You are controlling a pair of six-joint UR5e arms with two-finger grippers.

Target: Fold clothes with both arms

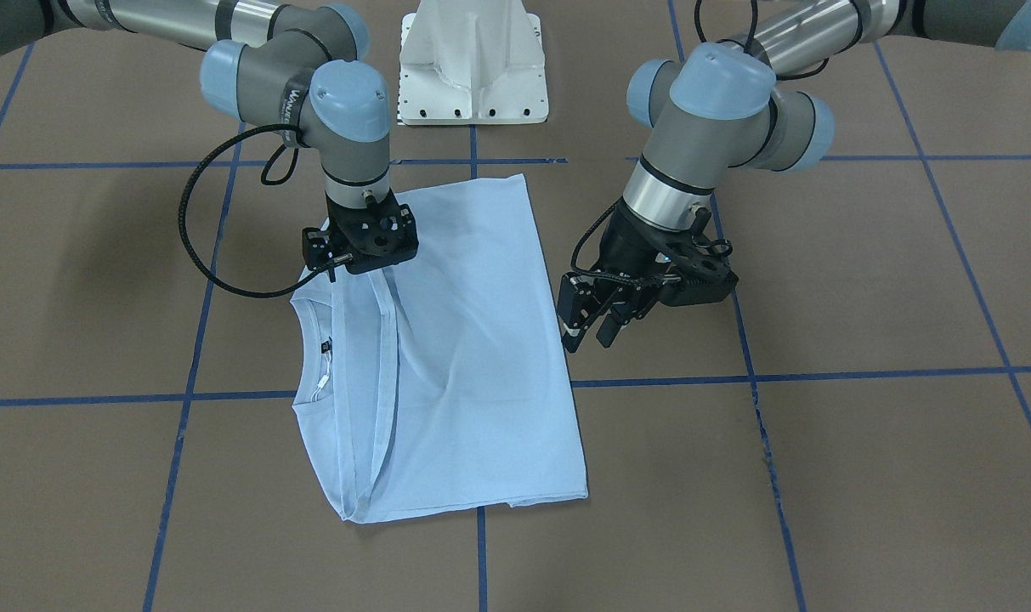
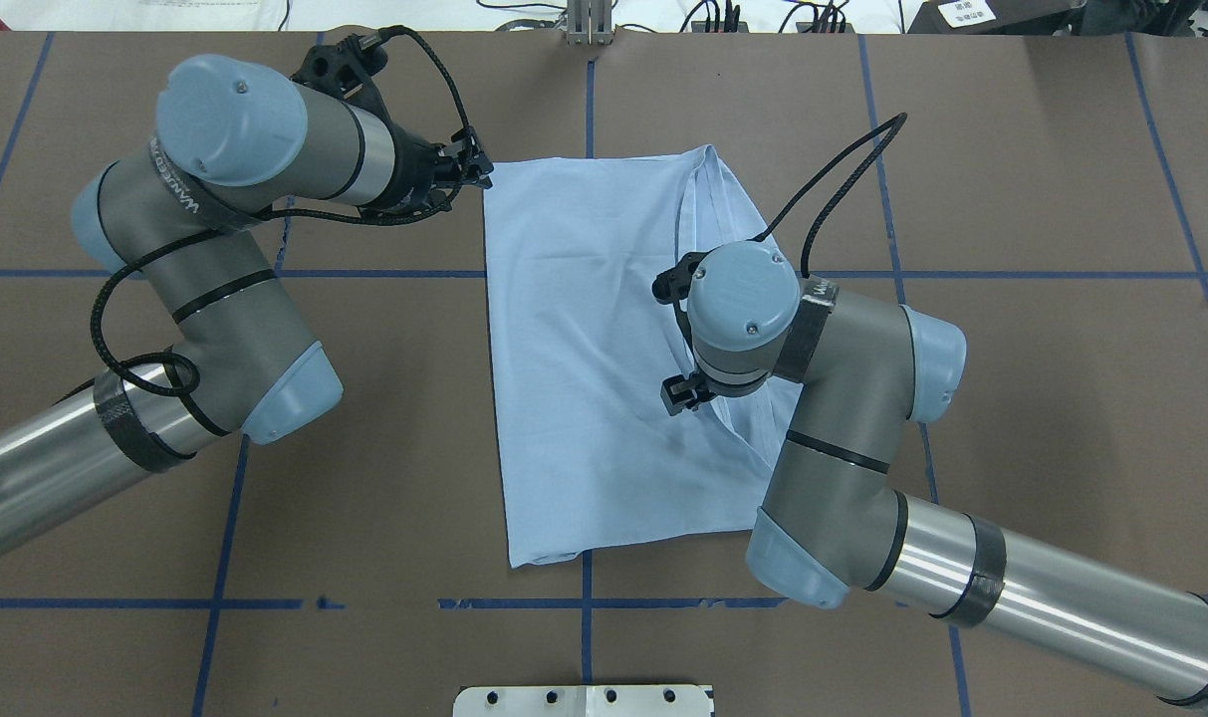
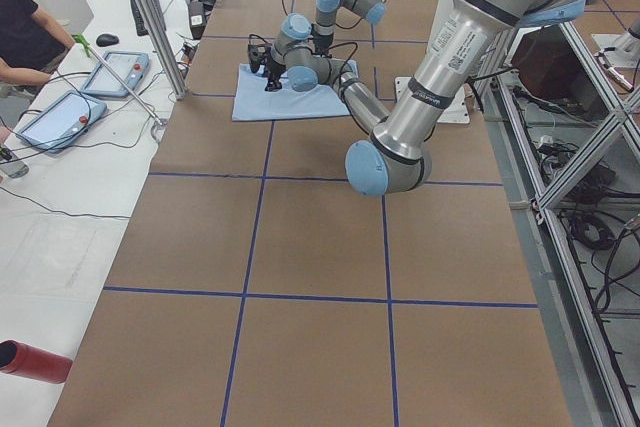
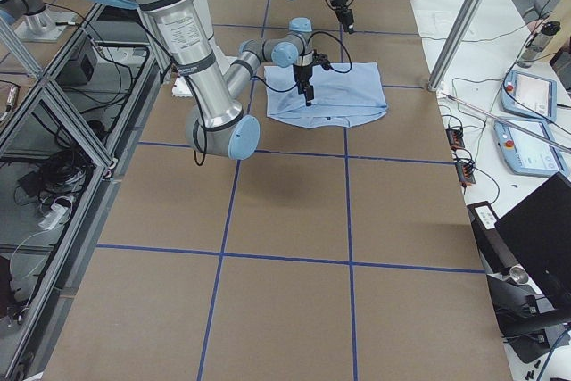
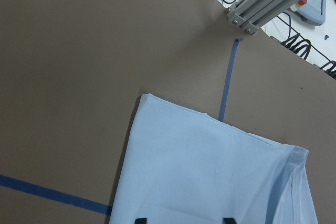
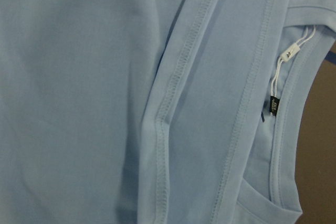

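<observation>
Pale blue cloth of the shirt (image 6: pixel 79 103) fills the right wrist view, so close that no fingertip shows in it. The right gripper (image 1: pixel 359 255) points straight down onto the shirt beside the collar (image 6: pixel 289 140). Its jaws are buried behind its own body in the front view and under the right arm (image 2: pixel 843 398) from overhead, so I cannot tell whether it holds cloth.

The left gripper (image 1: pixel 590 333) stands agape with nothing between its fingers (image 5: pixel 139 220). It hangs just beside the shirt's long edge on the robot's left. Neither tip touches the cloth.

Two stitched hems (image 6: pixel 164 129) run side by side from under the right gripper toward the shirt's corner nearest the operators. A small dark label (image 6: pixel 273 104) sits inside the collar.

The shirt lies folded lengthwise into a rough rectangle, mostly flat with soft creases. It sits about midway between the pedestal (image 1: pixel 473 68) and the tabletop's (image 1: pixel 863 272) operators' edge. Brown tabletop crossed by blue tape lines (image 1: pixel 821 374) shows on all four sides of it. The broadest stretches lie toward both ends.
</observation>
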